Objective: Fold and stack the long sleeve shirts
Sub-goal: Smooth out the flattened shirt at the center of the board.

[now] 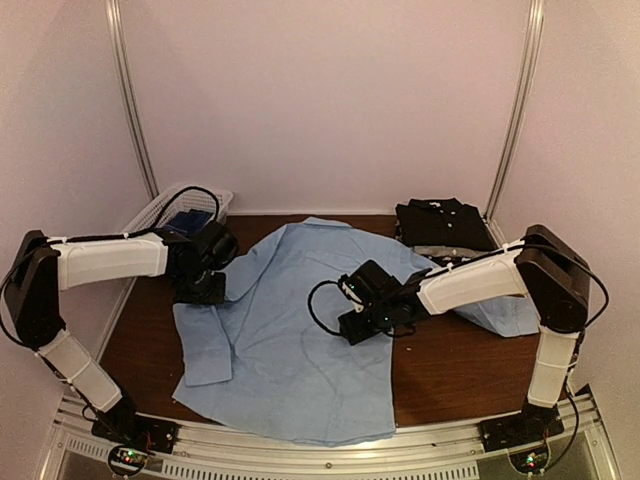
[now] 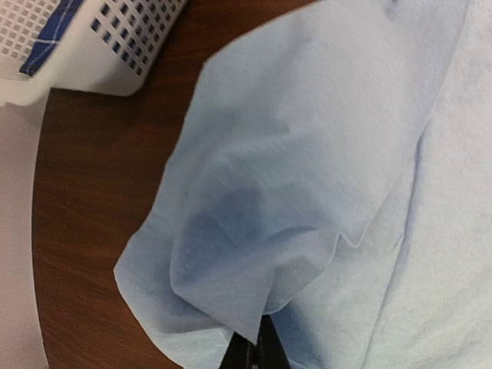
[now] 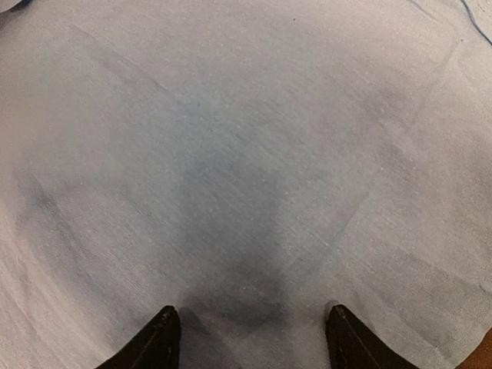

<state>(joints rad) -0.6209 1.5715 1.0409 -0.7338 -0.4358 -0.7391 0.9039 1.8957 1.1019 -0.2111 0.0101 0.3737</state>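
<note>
**A:** Where is the shirt at this moment?

**B:** The light blue shirt [image 1: 300,340] lies spread on the dark wooden counter [image 1: 440,375], with the collar to the far side and the hem reaching the near edge. One sleeve [image 1: 204,345] is laid along the body. A black shirt [image 1: 443,222] sits folded in the far right corner.

**A:** And the two hands?

**B:** The left hand [image 2: 252,347] is clenched on a thin fold of the blue cloth near the sleeve's elbow, and the fabric rises from it like a small tent. The right hand [image 3: 250,338] is released, fingers wide apart, low over the middle of the shirt. I cannot tell whether it presses the cloth.

**A:** What could go wrong?

**B:** I think the pinch takes only the edge of one thin layer, so the cloth may slip out when the arm pulls. If nothing holds the body down, the whole shirt may slide on the smooth wood and the hem may hang over the edge. Also the white mesh basket [image 1: 165,208] is near the left arm and might be pushed.

**A:** How are the materials?

**B:** The shirt is thin, matte, woven and limp, with soft creases. The basket is stiff plastic with square holes.
</note>
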